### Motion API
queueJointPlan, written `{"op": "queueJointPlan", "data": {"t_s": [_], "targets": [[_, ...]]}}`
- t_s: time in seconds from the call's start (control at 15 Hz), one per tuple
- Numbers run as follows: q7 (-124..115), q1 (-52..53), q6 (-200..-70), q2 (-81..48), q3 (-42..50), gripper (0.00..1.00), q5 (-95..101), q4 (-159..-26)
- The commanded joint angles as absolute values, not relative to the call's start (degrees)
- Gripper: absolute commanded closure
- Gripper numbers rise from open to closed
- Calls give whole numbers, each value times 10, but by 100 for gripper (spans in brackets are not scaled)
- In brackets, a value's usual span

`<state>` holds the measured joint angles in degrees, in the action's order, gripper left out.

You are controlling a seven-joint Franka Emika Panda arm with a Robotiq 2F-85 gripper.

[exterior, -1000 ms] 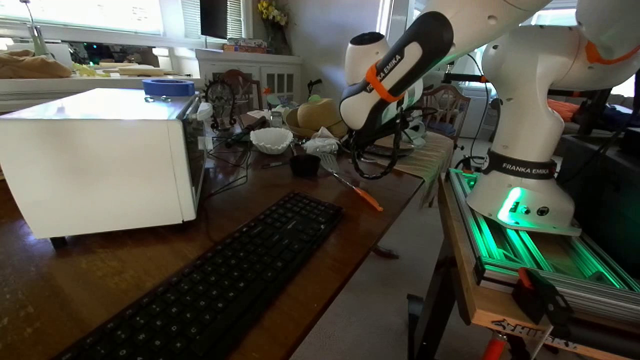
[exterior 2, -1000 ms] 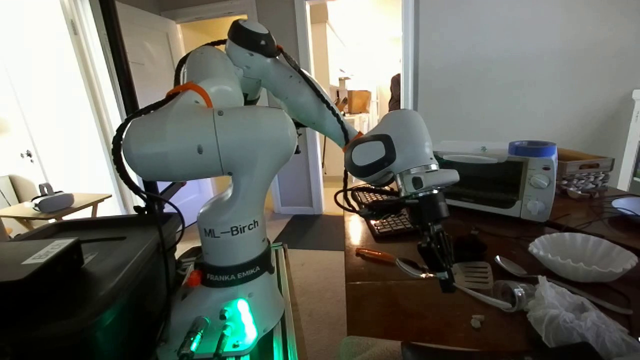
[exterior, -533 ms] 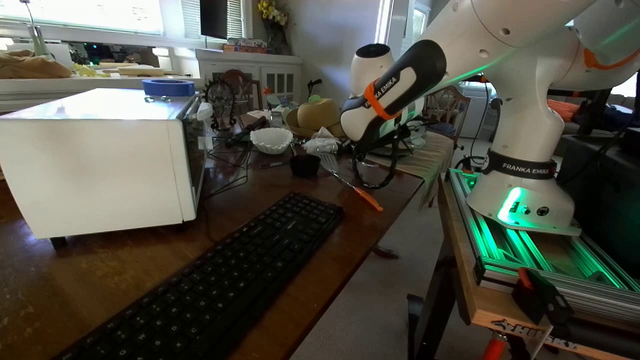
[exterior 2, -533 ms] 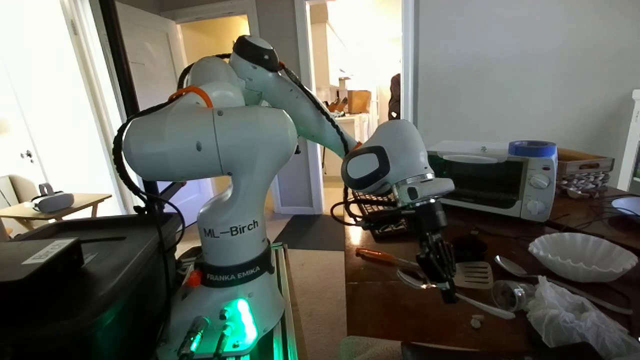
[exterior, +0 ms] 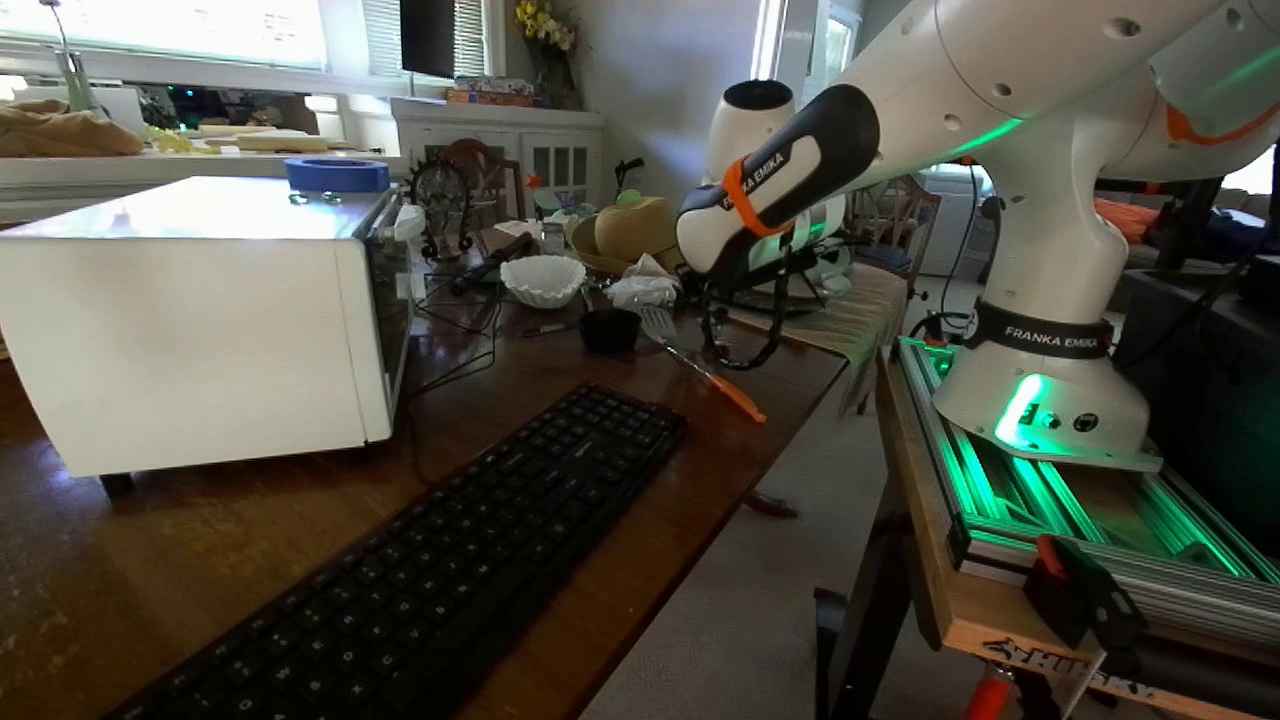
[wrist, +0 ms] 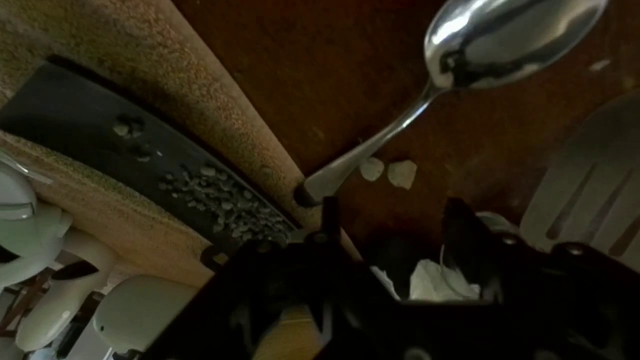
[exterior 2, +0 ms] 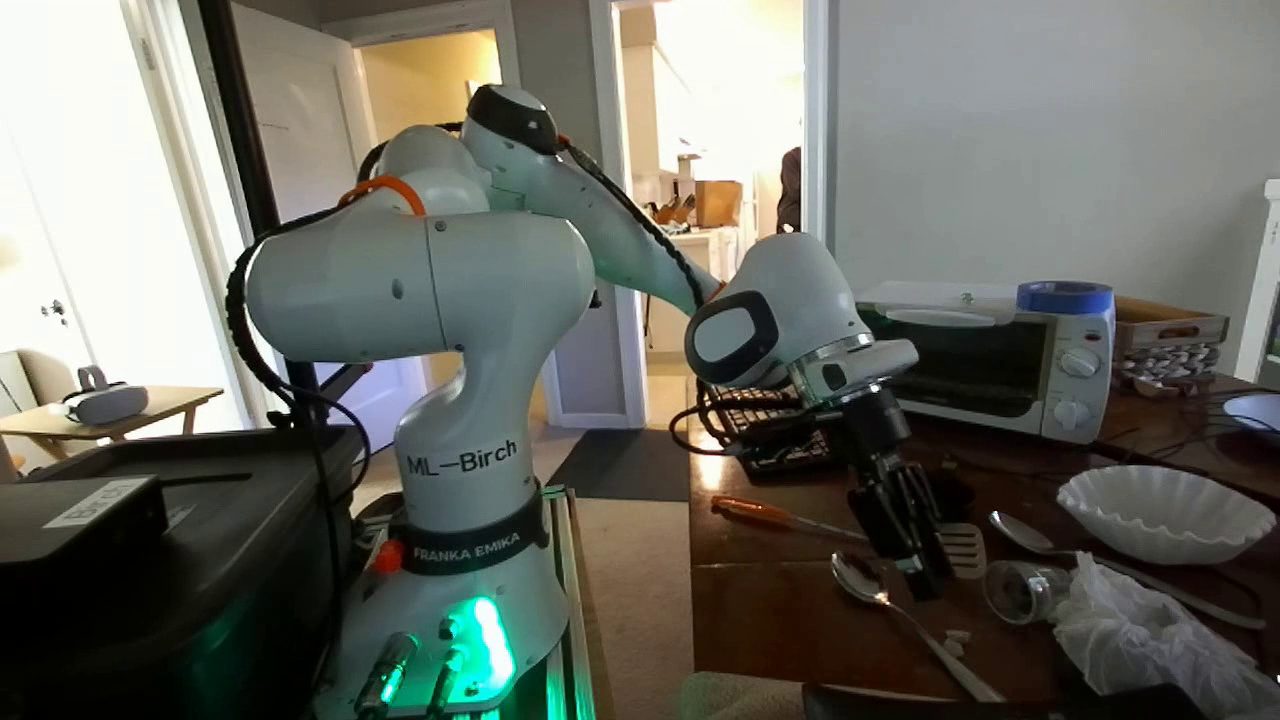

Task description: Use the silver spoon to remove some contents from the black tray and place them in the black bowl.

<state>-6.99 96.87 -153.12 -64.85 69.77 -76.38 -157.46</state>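
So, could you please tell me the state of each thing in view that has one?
Gripper: open, holding nothing.
Silver spoon: loose, not gripped.
Black tray: holding pale bits, most bunched toward one end.
Black bowl: upright, inside hidden.
Fluted white bowl: upright.
Clear container: lying on its side.
Toaster oven: shut.
White plastic bag: crumpled.
Base light: lit green.

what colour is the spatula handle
The spatula handle is orange; it shows best in an exterior view.

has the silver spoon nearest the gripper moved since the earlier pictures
Yes. In an exterior view, the silver spoon has shifted down the picture, away from the orange-handled spatula, which has stayed put.
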Motion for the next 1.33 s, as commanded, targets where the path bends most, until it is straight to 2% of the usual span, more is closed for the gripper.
{"op": "queueJointPlan", "data": {"t_s": [0.0,0.13,0.67,0.73,1.27], "targets": [[-6,985,-1545,-651,736,14,-803,-1574],[26,995,-1537,-642,774,1,-811,-1572],[122,1089,-1469,-604,984,0,-869,-1571],[73,1069,-1508,-607,951,0,-822,-1571],[77,1073,-1515,-599,957,0,-819,-1571]]}}
